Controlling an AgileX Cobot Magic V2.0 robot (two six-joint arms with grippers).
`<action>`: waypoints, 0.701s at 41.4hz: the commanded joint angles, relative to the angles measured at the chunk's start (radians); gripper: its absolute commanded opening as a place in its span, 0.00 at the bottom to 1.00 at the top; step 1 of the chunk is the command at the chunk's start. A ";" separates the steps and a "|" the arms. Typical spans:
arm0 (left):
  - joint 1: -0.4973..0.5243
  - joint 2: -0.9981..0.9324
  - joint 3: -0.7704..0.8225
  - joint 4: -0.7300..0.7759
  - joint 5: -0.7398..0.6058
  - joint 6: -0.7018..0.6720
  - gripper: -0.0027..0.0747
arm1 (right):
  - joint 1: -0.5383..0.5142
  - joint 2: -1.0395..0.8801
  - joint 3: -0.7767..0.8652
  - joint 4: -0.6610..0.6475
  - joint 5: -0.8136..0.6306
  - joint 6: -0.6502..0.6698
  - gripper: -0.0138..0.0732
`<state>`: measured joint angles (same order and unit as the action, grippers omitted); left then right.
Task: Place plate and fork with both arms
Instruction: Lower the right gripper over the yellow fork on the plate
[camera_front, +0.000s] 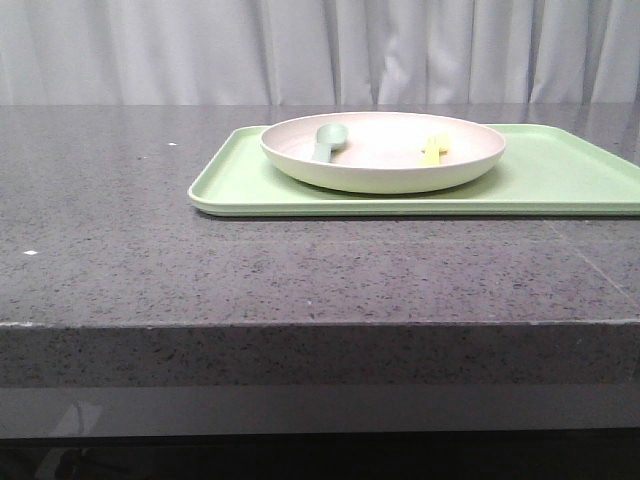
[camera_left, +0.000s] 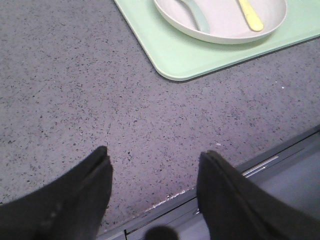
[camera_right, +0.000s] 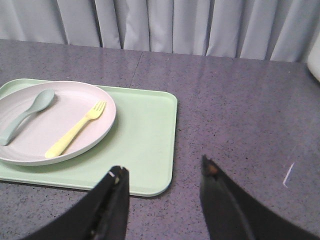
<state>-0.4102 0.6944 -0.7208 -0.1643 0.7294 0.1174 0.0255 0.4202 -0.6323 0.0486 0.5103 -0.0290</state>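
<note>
Opening stage, before any grasp. The plate (camera_front: 383, 165) sits on a light-green tray (camera_front: 560, 175) on the grey tabletop (camera_front: 200, 270); the fork (camera_right: 76, 130) lies inside the plate beside a pale spoon (camera_right: 26, 116), tines toward the curtain. Neither task item appears moved yet. The left end effector (camera_left: 155, 170) hovers over the tabletop's near edge, well apart from the tray, fingers spread and empty. The right end effector (camera_right: 162, 187) hangs near the tray's near corner, likewise spread about halfway, holding and touching nothing. The next move likely calls for each arm to approach: one pinching the slim fork, the other the plate's rim.
</note>
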 joint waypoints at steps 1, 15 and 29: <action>-0.004 -0.003 -0.026 -0.020 -0.071 -0.004 0.53 | 0.002 0.015 -0.034 -0.012 -0.093 -0.011 0.58; -0.004 -0.003 -0.026 -0.020 -0.071 -0.004 0.53 | 0.002 0.105 -0.104 0.008 0.006 -0.011 0.68; -0.004 -0.003 -0.026 -0.020 -0.071 -0.004 0.53 | 0.108 0.388 -0.321 0.195 0.200 -0.175 0.76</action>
<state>-0.4102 0.6939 -0.7203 -0.1643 0.7285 0.1174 0.0948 0.7447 -0.8749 0.1897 0.7363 -0.1482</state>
